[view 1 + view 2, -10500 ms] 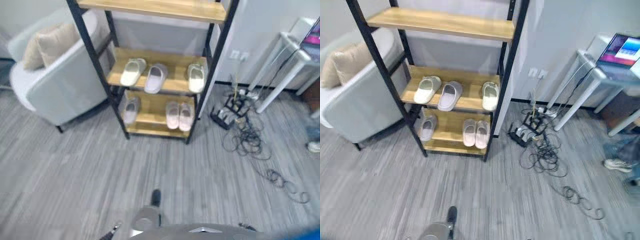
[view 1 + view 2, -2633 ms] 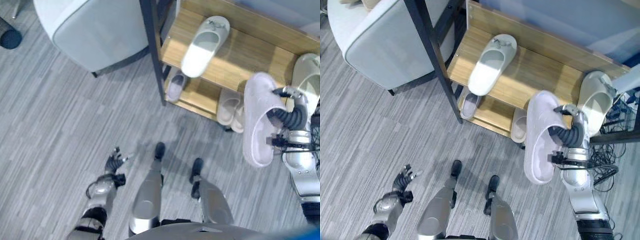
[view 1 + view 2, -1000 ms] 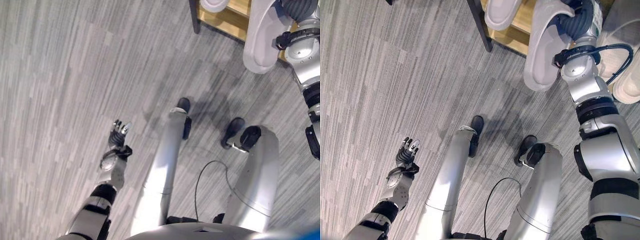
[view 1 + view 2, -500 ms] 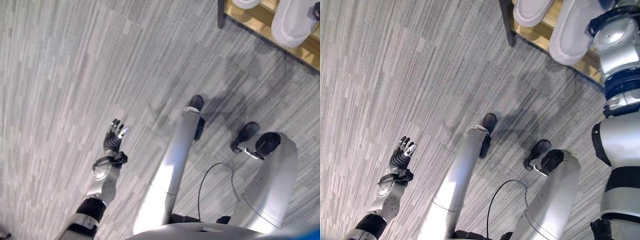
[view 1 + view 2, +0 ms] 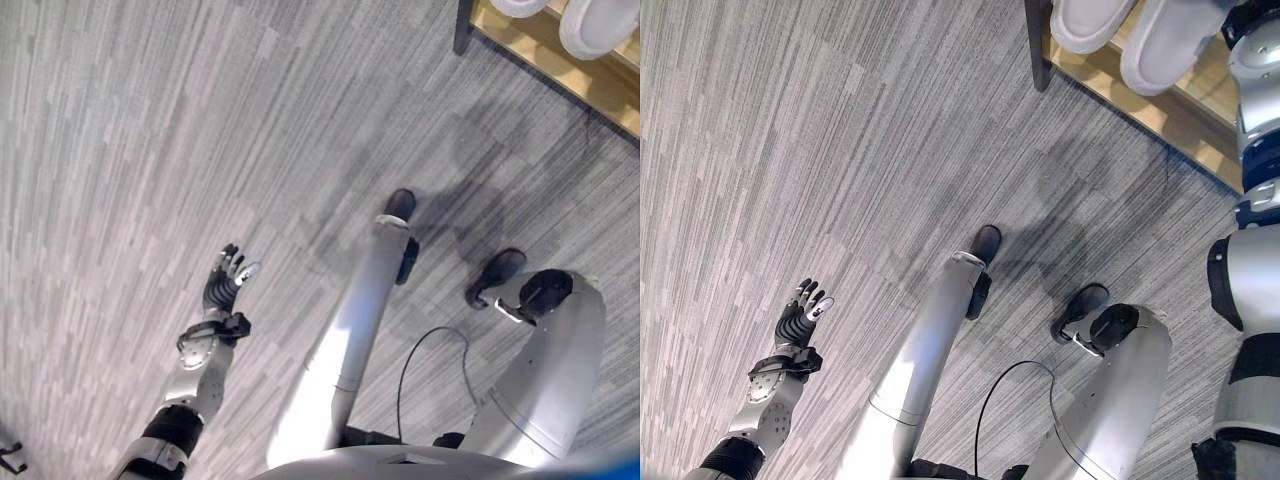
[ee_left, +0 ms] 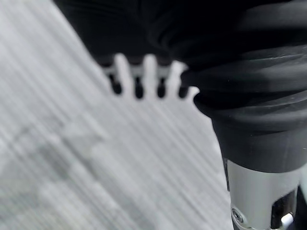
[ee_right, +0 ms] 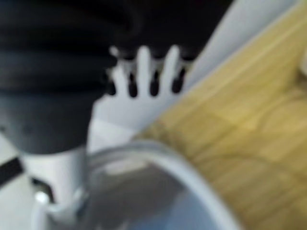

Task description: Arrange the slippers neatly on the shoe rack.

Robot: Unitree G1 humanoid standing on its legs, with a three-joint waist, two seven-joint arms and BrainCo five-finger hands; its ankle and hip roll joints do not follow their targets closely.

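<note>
While we log the left eye view: where is the left hand (image 5: 228, 281), and what lies past its fingers? (K)

Left hand hangs over the grey wood-grain floor (image 5: 120, 150), fingers straight and spread, holding nothing. Well beyond the fingertips sits the light wooden shelf of the black-framed shoe rack (image 5: 560, 72), with the heel of a white foam slipper (image 5: 520, 5) and, just beside it, the heel of a pale lilac foam slipper (image 5: 598, 22). (M)

Right eye view? (K)

Same layout. Both heels overhang the shelf's front edge. The right hand (image 5: 1252, 18) is up against the lilac slipper; I cannot tell here whether it grips. (M)

Left wrist view? (K)

Fingers in a straight row, bare floor past them. Idle. (M)

Right wrist view? (K)

Wood of the shelf beyond the hand, and a pale curved rim of the lilac slipper very close to it. Grip state: open, not gripping. Whether the slipper's sole is fully seated: cannot tell. (M)

Handling judgement? (K)

Likely light, a soft moulded foam that flexes rather than breaks, not fragile. The smooth skin could slide on the wood, so nudging it straight should be easy, but it could also skid off the edge. Best hold, I judge, is across the strap or pinching the side wall at mid-length, where it balances; holding by the heel would let the toe droop. (M)
</note>
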